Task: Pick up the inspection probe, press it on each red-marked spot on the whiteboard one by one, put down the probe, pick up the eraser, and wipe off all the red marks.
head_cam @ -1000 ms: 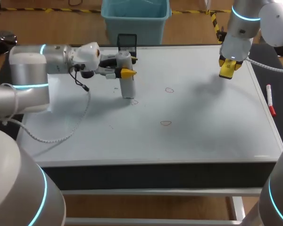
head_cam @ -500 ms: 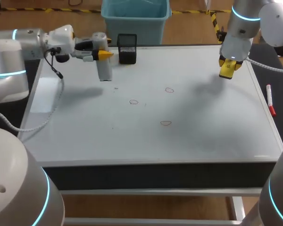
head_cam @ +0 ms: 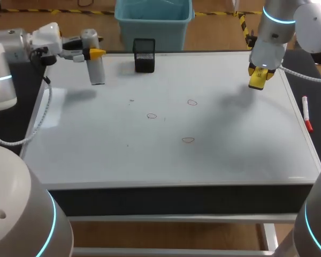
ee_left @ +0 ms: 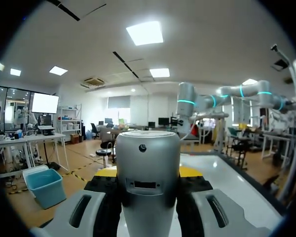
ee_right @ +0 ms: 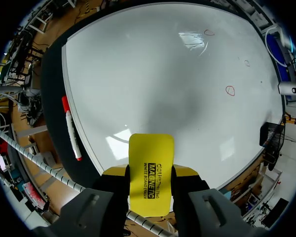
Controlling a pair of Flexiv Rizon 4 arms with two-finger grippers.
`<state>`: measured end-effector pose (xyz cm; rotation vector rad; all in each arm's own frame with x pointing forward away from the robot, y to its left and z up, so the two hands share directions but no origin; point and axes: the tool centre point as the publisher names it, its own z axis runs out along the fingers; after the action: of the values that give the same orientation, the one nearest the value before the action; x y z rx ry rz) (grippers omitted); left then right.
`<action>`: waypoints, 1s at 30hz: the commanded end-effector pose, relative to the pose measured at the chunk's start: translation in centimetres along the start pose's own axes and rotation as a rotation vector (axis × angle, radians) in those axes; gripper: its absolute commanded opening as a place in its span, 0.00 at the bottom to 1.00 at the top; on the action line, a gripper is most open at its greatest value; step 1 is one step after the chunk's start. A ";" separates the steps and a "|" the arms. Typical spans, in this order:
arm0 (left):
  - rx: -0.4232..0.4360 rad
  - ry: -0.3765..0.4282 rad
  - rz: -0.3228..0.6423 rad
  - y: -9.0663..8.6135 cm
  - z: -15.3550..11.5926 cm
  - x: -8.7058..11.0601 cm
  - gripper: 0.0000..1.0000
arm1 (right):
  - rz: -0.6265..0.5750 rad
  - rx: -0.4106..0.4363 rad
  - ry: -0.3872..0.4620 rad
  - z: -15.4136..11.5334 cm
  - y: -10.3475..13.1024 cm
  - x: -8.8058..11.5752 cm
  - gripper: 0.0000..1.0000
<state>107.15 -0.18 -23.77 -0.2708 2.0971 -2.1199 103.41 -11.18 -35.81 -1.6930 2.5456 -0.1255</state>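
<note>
L jaws clamp grey probe [ee_left: 148,183], R jaws clamp yellow eraser [ee_right: 151,178].

Our whiteboard [head_cam: 230,155] is white with a pale grey tone, and the three red marks [head_cam: 192,102] [head_cam: 152,115] [head_cam: 188,140] on it are thin outlines. The probe [ee_left: 148,192] is silver-grey with a dark dot. The eraser [ee_right: 150,153] is bright yellow with black print. Our left gripper [ee_left: 148,172] and right gripper [ee_right: 149,171] have yellow tips on black. The marker [head_cam: 306,113] is white with red ends, and the box [head_cam: 144,54] is black.
</note>
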 end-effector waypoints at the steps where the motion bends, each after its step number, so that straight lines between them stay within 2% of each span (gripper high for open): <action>1: 0.002 0.001 -0.005 0.0 -1.3 -1.2 0.00 | -0.002 0.001 0.004 -0.1 0.0 0.0 0.00; 11: 0.006 -0.037 -0.016 0.2 -2.2 -2.7 0.00 | -0.002 0.001 0.004 -0.1 0.0 0.0 0.00; 27: 0.006 -0.037 -0.016 0.2 -2.2 -2.7 0.00 | -0.002 0.001 0.004 -0.1 0.0 0.0 0.00; 30: 0.006 -0.037 -0.016 0.2 -2.2 -2.7 0.00 | -0.042 0.028 -0.004 -1.3 1.5 -2.6 0.00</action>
<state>109.13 2.58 -24.13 -0.3258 2.0744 -2.1113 103.73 -10.01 -35.36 -1.7265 2.4982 -0.1239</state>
